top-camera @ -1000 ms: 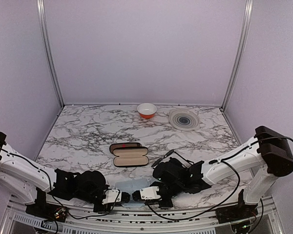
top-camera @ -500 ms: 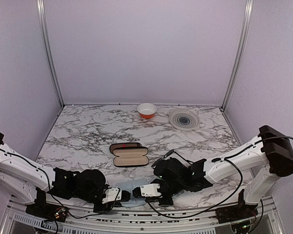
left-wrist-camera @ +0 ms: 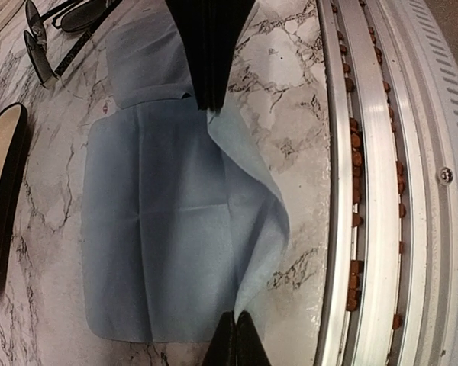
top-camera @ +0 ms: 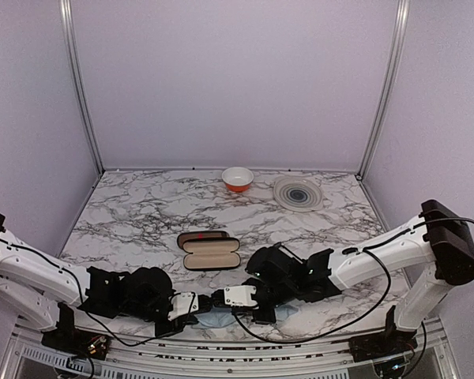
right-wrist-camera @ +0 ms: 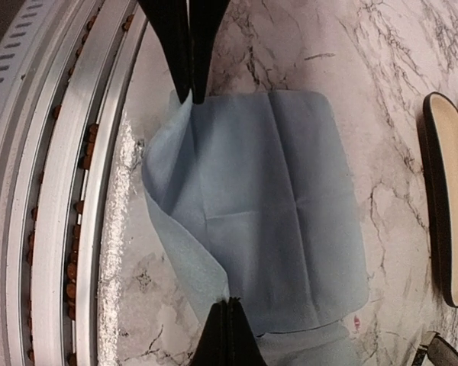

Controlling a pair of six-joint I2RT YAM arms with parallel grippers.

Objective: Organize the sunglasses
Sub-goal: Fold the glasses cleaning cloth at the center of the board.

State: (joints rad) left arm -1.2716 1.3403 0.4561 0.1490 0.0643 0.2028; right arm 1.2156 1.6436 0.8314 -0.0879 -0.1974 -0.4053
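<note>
A light blue cloth point(left-wrist-camera: 160, 221) point(right-wrist-camera: 275, 198) lies on the marble near the table's front edge. Its near edge is lifted and curls over. My left gripper point(left-wrist-camera: 235, 316) point(top-camera: 201, 303) is shut on one corner of that edge. My right gripper point(right-wrist-camera: 229, 303) point(top-camera: 219, 300) is shut on the other corner, a short way from the left. The sunglasses point(left-wrist-camera: 57, 30), with a thin black frame and dark lenses, lie just past the cloth. Only a corner of them point(right-wrist-camera: 443, 352) shows in the right wrist view, and the right arm hides them from above.
An open case point(top-camera: 212, 254) with beige lining lies mid-table, a brown case point(top-camera: 202, 237) with a red mark right behind it. An orange bowl point(top-camera: 237, 178) and a grey plate point(top-camera: 298, 193) stand at the back. A metal rail point(left-wrist-camera: 366, 191) point(right-wrist-camera: 69, 191) runs along the front edge.
Both grippers have moved away from the front edge toward the table's middle, carrying the cloth's near edge up and over.
</note>
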